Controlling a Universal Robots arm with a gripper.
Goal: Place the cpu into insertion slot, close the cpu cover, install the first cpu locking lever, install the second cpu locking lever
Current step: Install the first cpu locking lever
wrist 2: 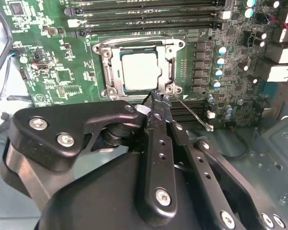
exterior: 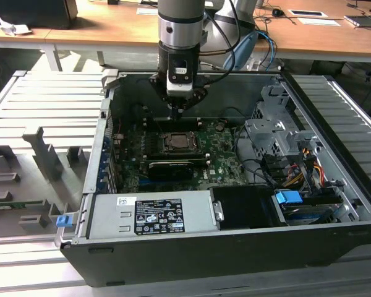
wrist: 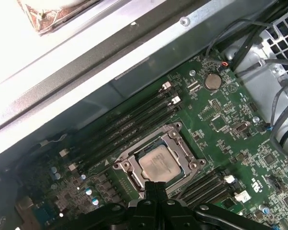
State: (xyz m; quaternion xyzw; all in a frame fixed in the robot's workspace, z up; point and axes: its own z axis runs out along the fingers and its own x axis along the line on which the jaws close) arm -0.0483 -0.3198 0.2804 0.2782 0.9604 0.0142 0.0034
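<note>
The cpu (wrist 2: 140,71) (wrist: 157,164), a pale silvery square, lies in the insertion slot (exterior: 175,142) on the green board. The grey cpu cover (wrist 2: 107,72) (wrist: 178,142) lies flat around it, and the chip shows through the cover's window. A thin wire locking lever (wrist 2: 194,114) sticks out at an angle from the socket corner. Another wire lever (wrist 2: 134,38) runs along the socket's far edge. My gripper (wrist 2: 157,101) (wrist: 155,184) (exterior: 176,111) is shut with nothing between its fingers. Its tips hover just above the socket corner where the angled lever starts.
The open computer case (exterior: 235,257) surrounds the board. A grey power supply (exterior: 154,213) sits at the front and a long black card (exterior: 170,168) just in front of the socket. A drive cage with cables (exterior: 272,133) stands at the exterior view's right. Memory slots (wrist: 134,117) flank the socket.
</note>
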